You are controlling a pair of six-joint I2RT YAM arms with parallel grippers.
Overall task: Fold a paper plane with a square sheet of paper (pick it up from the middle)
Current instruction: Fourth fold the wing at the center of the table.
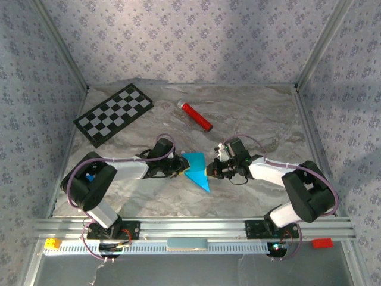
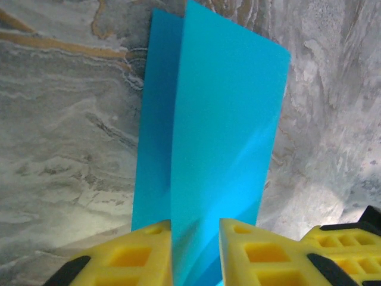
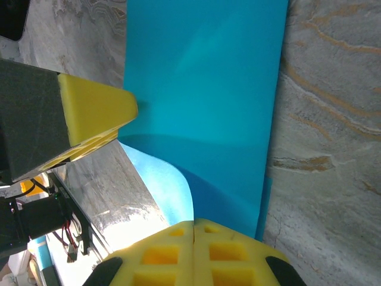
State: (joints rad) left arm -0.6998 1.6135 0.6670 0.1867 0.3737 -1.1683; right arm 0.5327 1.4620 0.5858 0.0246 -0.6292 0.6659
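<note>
The square sheet of paper (image 1: 195, 170), bright cyan and folded to a point toward the near side, hangs between both grippers at the table's middle. My left gripper (image 1: 180, 168) is at its left side. In the left wrist view the paper (image 2: 220, 119) stands upright between the yellow fingers (image 2: 149, 250), and the left gripper (image 2: 195, 225) keeps a narrow gap around it. My right gripper (image 1: 209, 171) holds the right side. In the right wrist view the right gripper (image 3: 194, 225) has its jaws pressed together on a curled edge of the paper (image 3: 202, 77). A left finger (image 3: 98, 110) rests against the sheet.
A black-and-white checkerboard (image 1: 113, 113) lies at the back left. A red cylinder (image 1: 196, 116) lies behind the grippers. Metal frame posts and patterned walls close in the marbled table (image 1: 256, 113). A rail (image 1: 190, 226) runs along the near edge.
</note>
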